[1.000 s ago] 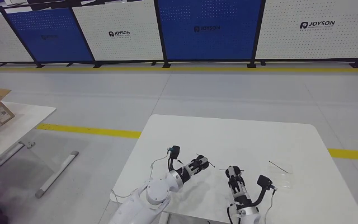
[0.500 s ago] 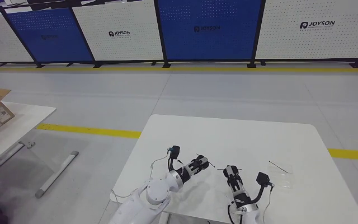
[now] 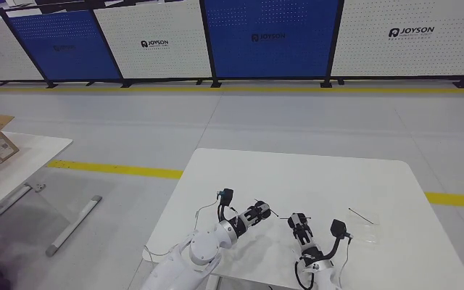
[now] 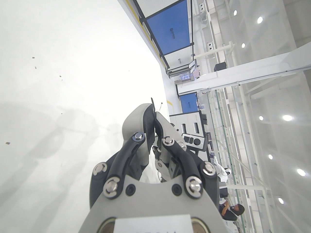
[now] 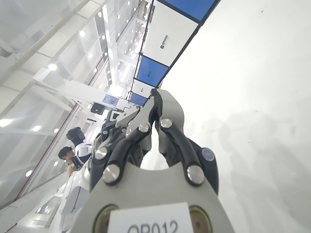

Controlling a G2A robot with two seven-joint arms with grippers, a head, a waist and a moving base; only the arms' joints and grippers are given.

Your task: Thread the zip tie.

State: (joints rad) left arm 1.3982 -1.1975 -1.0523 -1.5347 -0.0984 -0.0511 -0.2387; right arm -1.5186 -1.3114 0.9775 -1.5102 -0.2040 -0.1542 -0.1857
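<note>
A thin black zip tie (image 4: 152, 102) sticks out from between the pressed-together fingers of my left gripper (image 4: 153, 113), which is shut on it. In the top view the left gripper (image 3: 264, 211) hovers near the table's front middle, with the tie's tip (image 3: 275, 214) pointing right. My right gripper (image 3: 296, 217) sits a short gap to its right, facing it. Its fingers are shut, and another black zip tie (image 5: 153, 90) sticks out on both sides of them. How the two ties meet is too small to tell.
A third black zip tie (image 3: 360, 215) lies on the white table (image 3: 304, 174) to the right, beside a clear plastic bag (image 3: 371, 233). The table's front edge is close under both arms. The far half of the tabletop is bare.
The right gripper has shifted a little to the left, closing the gap toward the left gripper. The left arm has stayed put.
</note>
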